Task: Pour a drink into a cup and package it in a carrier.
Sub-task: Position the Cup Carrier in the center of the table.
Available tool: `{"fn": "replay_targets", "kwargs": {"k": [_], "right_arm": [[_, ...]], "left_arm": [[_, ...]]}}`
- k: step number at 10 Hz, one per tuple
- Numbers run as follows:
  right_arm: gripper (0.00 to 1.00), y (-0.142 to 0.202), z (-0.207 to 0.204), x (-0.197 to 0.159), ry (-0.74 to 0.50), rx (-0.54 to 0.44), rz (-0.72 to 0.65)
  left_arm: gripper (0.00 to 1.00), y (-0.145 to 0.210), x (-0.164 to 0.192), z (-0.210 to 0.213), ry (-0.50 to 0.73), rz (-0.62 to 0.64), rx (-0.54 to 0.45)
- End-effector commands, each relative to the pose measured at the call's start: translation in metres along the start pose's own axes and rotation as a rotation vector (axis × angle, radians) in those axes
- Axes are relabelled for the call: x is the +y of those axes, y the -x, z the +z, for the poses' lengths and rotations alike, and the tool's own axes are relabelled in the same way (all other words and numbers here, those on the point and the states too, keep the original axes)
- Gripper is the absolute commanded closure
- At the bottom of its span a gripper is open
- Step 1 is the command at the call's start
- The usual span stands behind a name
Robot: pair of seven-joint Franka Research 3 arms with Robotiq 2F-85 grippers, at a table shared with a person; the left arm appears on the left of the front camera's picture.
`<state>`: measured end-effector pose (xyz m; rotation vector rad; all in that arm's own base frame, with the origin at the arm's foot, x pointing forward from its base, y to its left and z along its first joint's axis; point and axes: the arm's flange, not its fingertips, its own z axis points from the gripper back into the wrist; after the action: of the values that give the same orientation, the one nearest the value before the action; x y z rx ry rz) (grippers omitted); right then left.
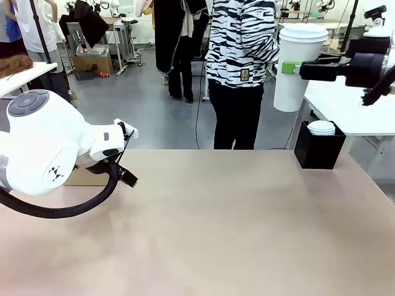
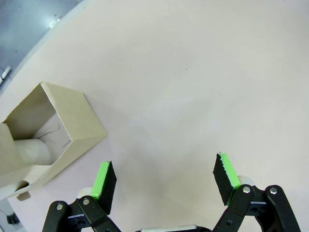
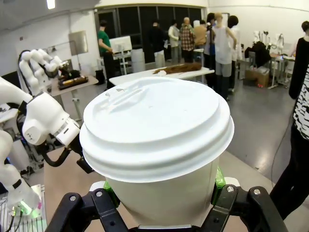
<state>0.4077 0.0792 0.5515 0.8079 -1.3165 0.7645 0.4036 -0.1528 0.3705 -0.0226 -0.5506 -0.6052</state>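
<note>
carrying the lidded cup (image 3: 154, 130) level seemed the key: the right gripper (image 1: 295, 68) clamped it high in its jaws, well apart from the carrier (image 2: 72, 121) on the table (image 1: 247, 216), near which the left gripper (image 2: 164, 176) hovered, jaws wide; a slow, upright descent looked wise.

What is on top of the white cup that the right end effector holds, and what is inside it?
A white lid sits on the cup, pressed over its whole rim. The lid covers the inside, so whether it is filled cannot be seen.
</note>
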Motion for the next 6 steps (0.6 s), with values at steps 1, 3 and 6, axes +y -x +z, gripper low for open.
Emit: {"fn": "replay_targets", "kwargs": {"k": [1, 3, 6], "right_arm": [[0.19, -0.005, 0.000, 0.001, 0.002, -0.010, 0.003], [0.19, -0.005, 0.000, 0.001, 0.002, -0.010, 0.003], [0.19, -0.005, 0.000, 0.001, 0.002, -0.010, 0.003]], "left_arm": [[0.00, -0.008, 0.003, 0.019, -0.014, 0.052, 0.034], [0.00, -0.020, 0.011, 0.056, -0.015, 0.136, 0.081], [0.00, -0.052, 0.030, 0.125, -0.040, 0.241, 0.120]]}}
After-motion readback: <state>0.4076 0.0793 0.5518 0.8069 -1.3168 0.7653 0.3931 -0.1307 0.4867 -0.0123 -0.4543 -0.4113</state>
